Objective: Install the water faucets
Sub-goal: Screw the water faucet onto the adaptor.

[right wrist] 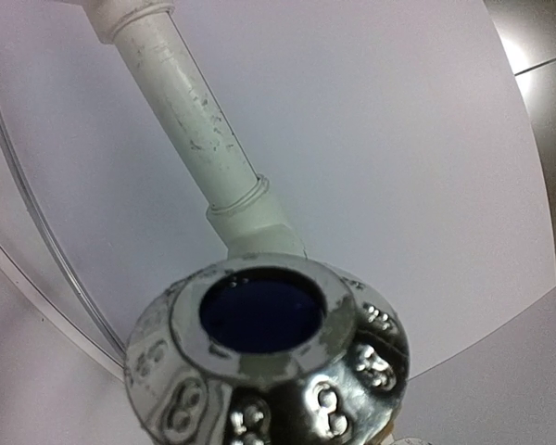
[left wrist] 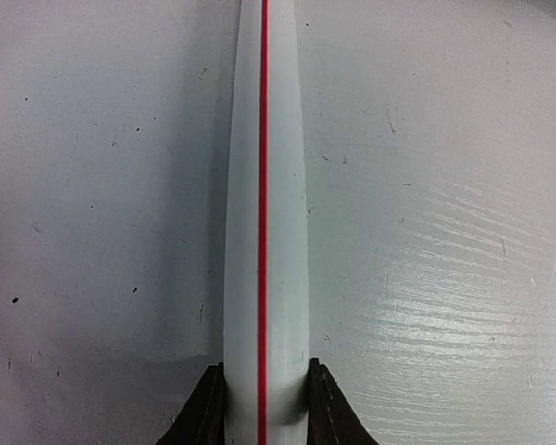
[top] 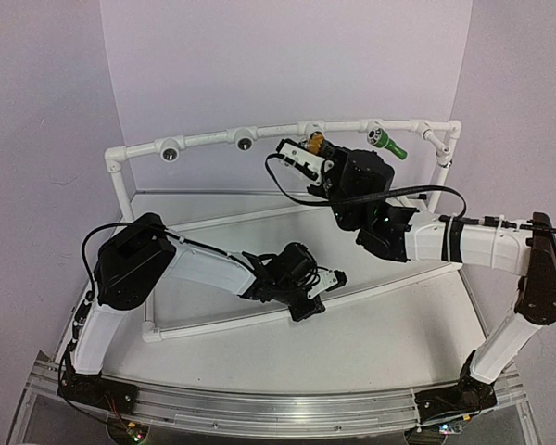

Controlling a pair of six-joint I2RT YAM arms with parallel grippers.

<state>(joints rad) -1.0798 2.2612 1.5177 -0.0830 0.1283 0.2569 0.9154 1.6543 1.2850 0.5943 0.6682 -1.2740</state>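
The yellow-orange water faucet (top: 313, 142) sits at the third socket of the white pipe frame (top: 204, 140), on its raised back bar. My right gripper (top: 299, 158) is shut on it. The right wrist view is filled by its chrome knob with a blue centre (right wrist: 269, 371), under a white pipe fitting (right wrist: 255, 222); my fingers are hidden there. The green water faucet (top: 386, 142) sticks out of the fourth socket. My left gripper (left wrist: 264, 408) is shut on the frame's front pipe with a red stripe (left wrist: 264, 185), low over the table (left wrist: 445, 232).
Two dark round sockets (top: 170, 153) (top: 244, 141) show on the left part of the back bar. The frame's uprights (top: 120, 190) (top: 442, 171) stand at either end. Purple backdrop walls (top: 287, 56) close off the back and sides.
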